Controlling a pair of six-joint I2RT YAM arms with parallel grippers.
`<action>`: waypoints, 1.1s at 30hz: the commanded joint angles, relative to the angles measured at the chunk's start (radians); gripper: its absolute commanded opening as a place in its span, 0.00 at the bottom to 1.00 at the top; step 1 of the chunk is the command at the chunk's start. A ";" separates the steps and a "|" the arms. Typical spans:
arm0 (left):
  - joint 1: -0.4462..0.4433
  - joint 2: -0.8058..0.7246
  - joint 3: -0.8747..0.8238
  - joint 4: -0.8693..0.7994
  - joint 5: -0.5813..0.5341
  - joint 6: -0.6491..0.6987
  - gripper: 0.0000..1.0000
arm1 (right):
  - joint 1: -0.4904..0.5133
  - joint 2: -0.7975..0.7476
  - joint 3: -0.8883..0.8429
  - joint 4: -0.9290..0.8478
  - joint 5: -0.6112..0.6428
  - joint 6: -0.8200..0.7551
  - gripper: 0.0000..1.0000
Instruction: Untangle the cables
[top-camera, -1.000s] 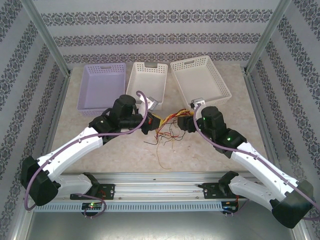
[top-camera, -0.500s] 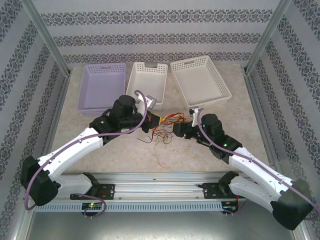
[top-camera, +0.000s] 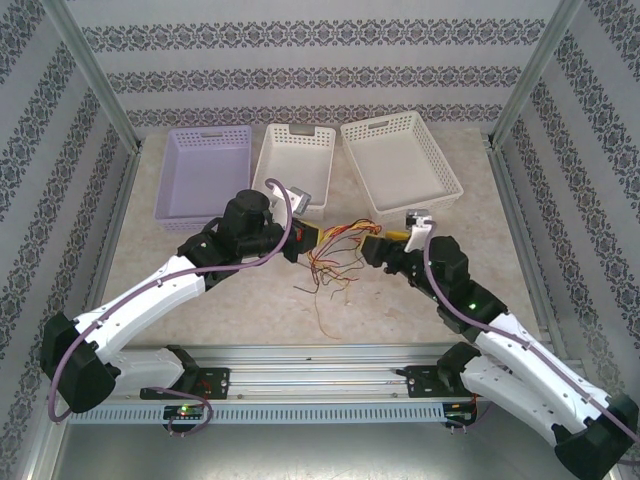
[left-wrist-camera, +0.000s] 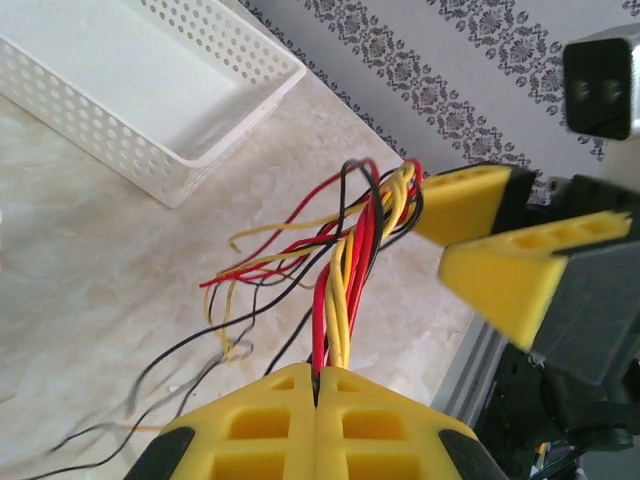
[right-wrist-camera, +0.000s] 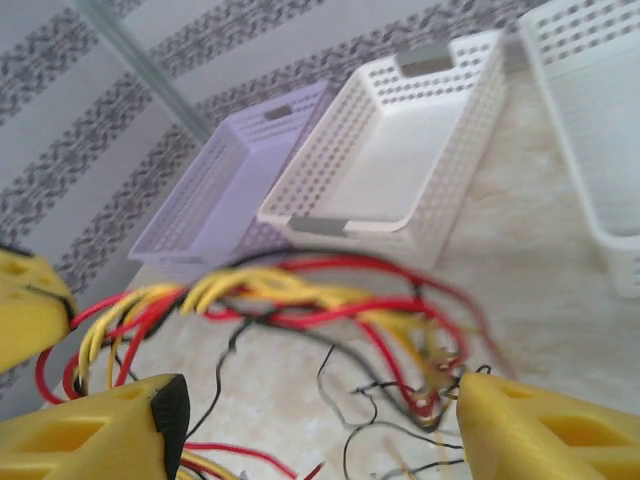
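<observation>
Striped wallpaper (top-camera: 320, 80) with grey floral bands walls off the cell, and a pale marbled surface (top-camera: 400, 310) lies under both arms.

On my left wrist feed, the left gripper (left-wrist-camera: 316, 385) has its yellow, pocketed fingers pressed flat together with no gap between them. It is clamped on the cables (left-wrist-camera: 350, 240): a twisted bunch of thin red, yellow and black wires rises straight out of the seam. Past the twist the strands fan apart, some looping in the air and the black ones trailing down onto the stone-look top.

The right gripper (right-wrist-camera: 320, 420) stands wide, its two yellow fingers far apart at the bottom corners of its own feed. The bundle arches across in front of that opening. A few strands run close by the right-hand finger, but I cannot tell whether they touch it.

From overhead the two grippers face each other near the middle of the surface, with the tangle strung between them and loose ends hanging toward the near edge.

Three perforated plastic bins sit along the far side: a lavender basket (top-camera: 210, 133), a middle white basket (top-camera: 300, 130) and a right-hand white basket (top-camera: 385, 125) set at an angle. Aluminium posts (top-camera: 90, 70) frame the corners.
</observation>
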 joint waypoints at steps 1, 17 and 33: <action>0.014 -0.029 -0.012 0.041 -0.037 -0.015 0.00 | -0.040 0.005 0.069 -0.171 0.064 -0.026 0.74; 0.016 -0.020 -0.015 0.033 -0.083 -0.054 0.00 | 0.089 0.201 0.074 -0.046 -0.136 -0.021 0.74; 0.027 -0.123 -0.145 0.019 -0.198 -0.335 0.00 | 0.106 0.393 0.052 0.060 -0.099 -0.327 0.71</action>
